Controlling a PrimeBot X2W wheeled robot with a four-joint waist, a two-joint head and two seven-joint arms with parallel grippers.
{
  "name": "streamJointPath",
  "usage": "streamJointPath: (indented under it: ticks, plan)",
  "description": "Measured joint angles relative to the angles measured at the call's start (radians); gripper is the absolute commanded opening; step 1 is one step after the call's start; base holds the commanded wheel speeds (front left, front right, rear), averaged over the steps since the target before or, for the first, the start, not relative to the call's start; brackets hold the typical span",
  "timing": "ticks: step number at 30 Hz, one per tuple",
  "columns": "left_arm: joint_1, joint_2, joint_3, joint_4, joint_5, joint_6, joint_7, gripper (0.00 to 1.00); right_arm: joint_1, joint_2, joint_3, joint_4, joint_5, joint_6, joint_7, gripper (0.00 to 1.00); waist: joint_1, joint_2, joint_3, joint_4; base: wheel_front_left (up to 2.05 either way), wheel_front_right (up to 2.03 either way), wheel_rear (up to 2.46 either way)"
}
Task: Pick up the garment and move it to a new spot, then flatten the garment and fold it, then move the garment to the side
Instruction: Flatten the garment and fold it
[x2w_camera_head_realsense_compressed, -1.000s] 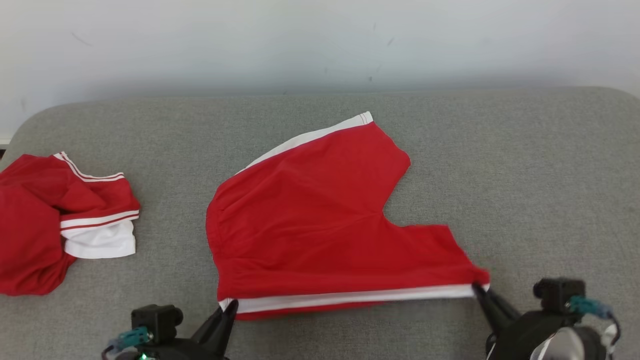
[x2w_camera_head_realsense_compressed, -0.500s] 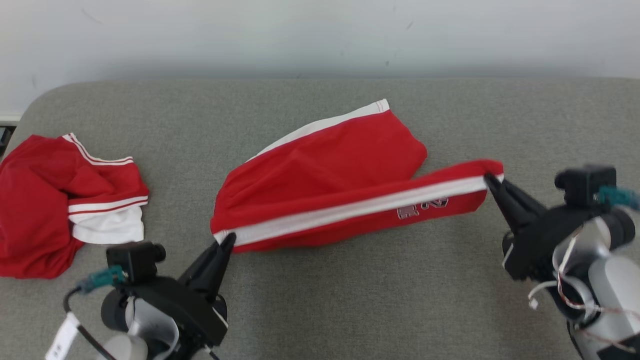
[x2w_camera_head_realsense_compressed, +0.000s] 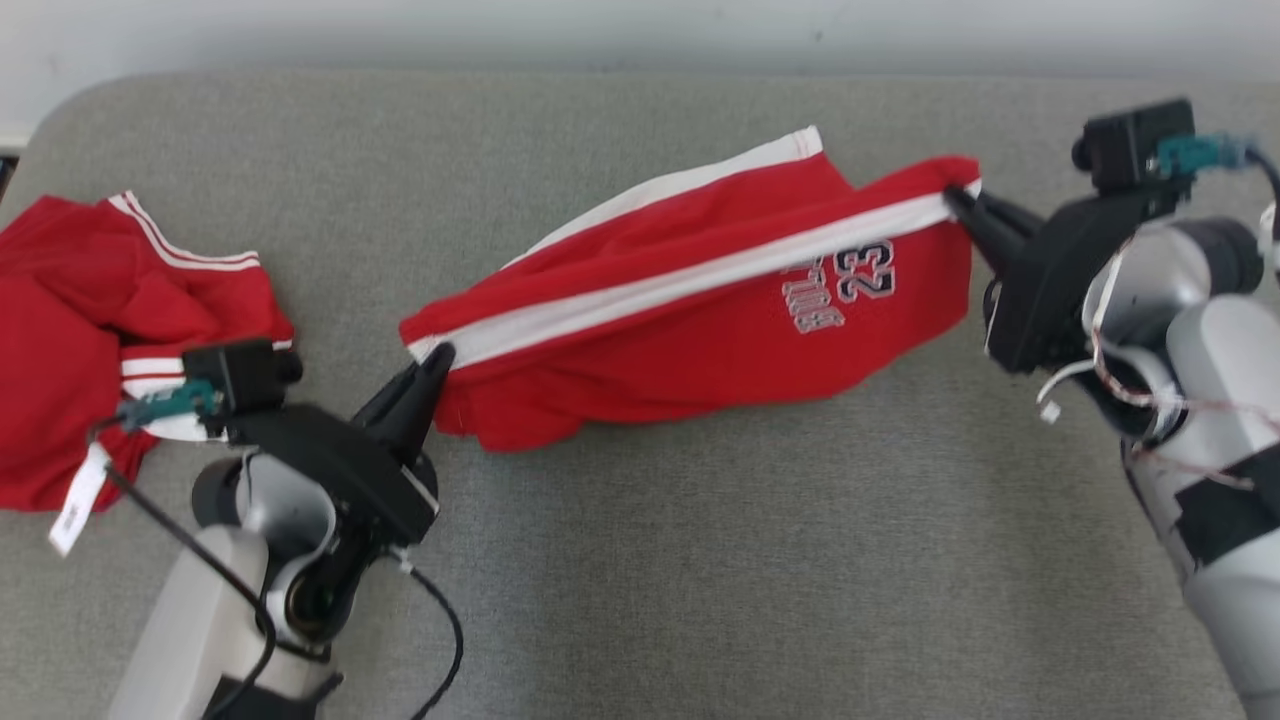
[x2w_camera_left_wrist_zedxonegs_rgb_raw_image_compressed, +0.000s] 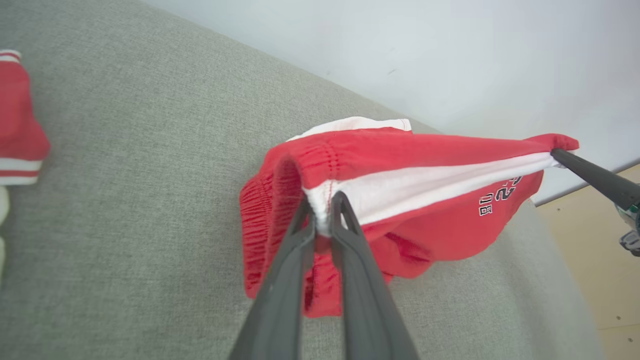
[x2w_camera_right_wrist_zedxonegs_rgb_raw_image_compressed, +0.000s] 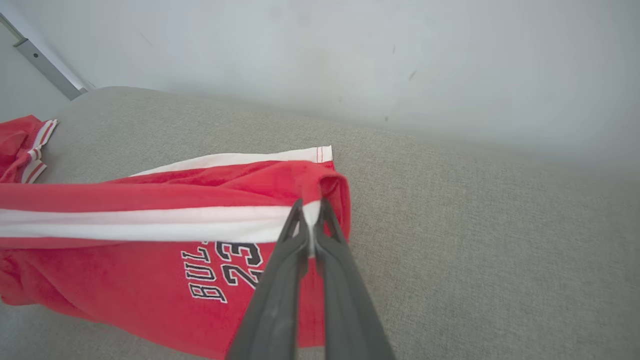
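Above grey cushion (x2w_camera_head_realsense_compressed: 700, 560), red shorts (x2w_camera_head_realsense_compressed: 700, 330) stretch between left gripper (x2w_camera_head_realsense_compressed: 432, 358), clamped on waistband corner, and right gripper (x2w_camera_head_realsense_compressed: 955, 197), pinching stripe at leg hem. Risk: thin pinch may slip under tension; slack lower layer may bunch, spoiling fold.

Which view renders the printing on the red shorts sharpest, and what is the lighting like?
Right wrist view: the print on the red shorts reads crisply, close up; head view: softer, slightly smeared, under even light without glare; left wrist view: small, tilted, partly folded away, beyond the left gripper.
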Motion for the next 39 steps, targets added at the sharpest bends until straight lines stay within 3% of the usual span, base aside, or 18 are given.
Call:
streamJointPath:
  ticks: [13, 26, 27, 28, 29, 39]
  plan:
    - [-0.186, -0.027, 0.001, 0.134, -0.009, -0.008, 0.008, 0.00, -0.277, 0.029, 0.029, 0.215, -0.022, 0.007, 0.025, 0.00, -0.0001, 0.0000, 0.104, 0.040, 0.00, 0.00, 0.00]
    - [-0.270, -0.052, -0.021, 0.250, -0.009, -0.009, -0.031, 0.00, -0.383, 0.054, 0.060, 0.402, -0.061, 0.012, -0.047, 0.02, -0.0001, 0.0001, 0.172, 0.070, 0.00, 0.00, 0.00]
    - [-0.276, -0.053, -0.022, 0.261, -0.009, -0.009, -0.039, 0.15, -0.385, 0.057, 0.061, 0.410, -0.063, 0.013, -0.057, 0.32, -0.0001, 0.0000, 0.174, 0.071, 0.00, 0.00, 0.00]
    - [-0.281, -0.053, -0.025, 0.267, -0.009, -0.009, -0.044, 0.82, -0.388, 0.060, 0.062, 0.421, -0.067, 0.013, -0.068, 1.00, -0.0001, 0.0000, 0.175, 0.071, 0.00, 0.00, 0.00]
    - [-0.285, -0.053, -0.025, 0.272, -0.008, -0.009, -0.052, 1.00, -0.392, 0.063, 0.063, 0.433, -0.067, 0.013, -0.077, 1.00, 0.0000, 0.0000, 0.175, 0.072, 0.00, 0.00, 0.00]
    - [-0.290, -0.046, -0.055, 0.321, 0.022, -0.009, -0.164, 1.00, -0.388, 0.062, 0.069, 0.528, -0.064, 0.016, -0.193, 1.00, -0.0002, 0.0000, 0.138, 0.065, 0.00, 0.00, 0.00]
